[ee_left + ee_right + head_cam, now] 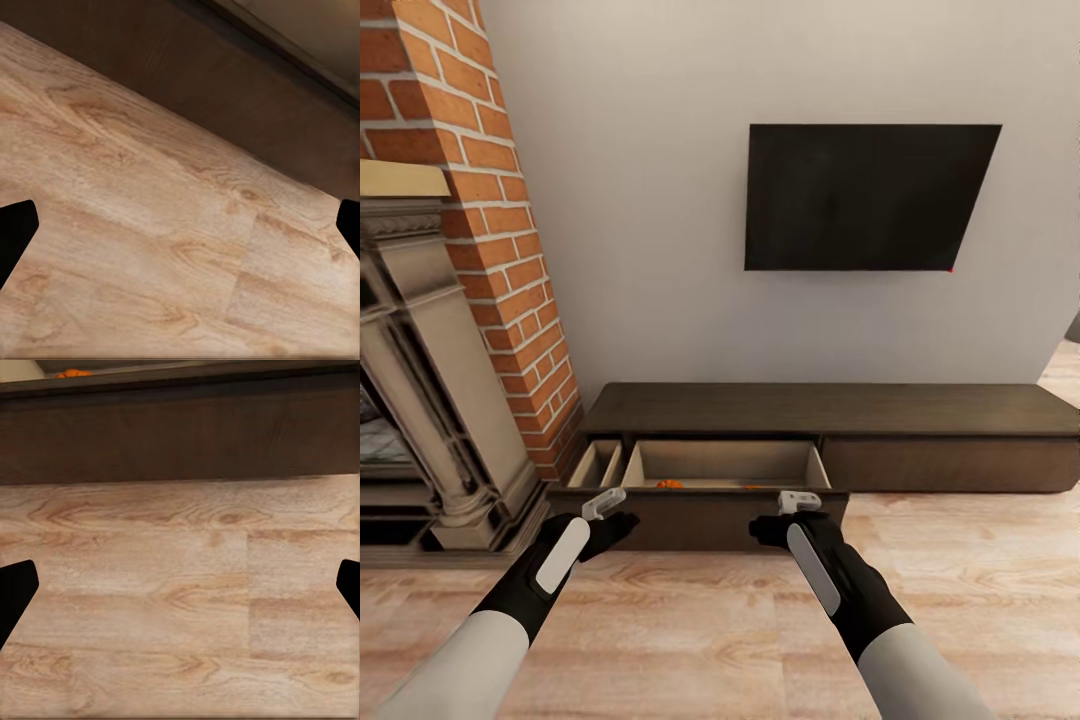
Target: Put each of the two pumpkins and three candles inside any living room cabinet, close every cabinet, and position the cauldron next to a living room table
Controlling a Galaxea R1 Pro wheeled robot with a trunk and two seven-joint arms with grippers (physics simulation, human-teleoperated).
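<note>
Drawer (pixel 725 466): standing open, pumpkin (pixel 669 484) inside. I am holding both grippers, left (pixel 603 503) and right (pixel 799 501), spread and empty before its front, ready for pushing.

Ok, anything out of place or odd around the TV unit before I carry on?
Only the cabinet: its wide drawer stands pulled out, with orange pumpkins showing inside. A small compartment beside it is open too. Both open end effectors, left and right, hang before the drawer front. Nothing is spilled or damaged.
</note>
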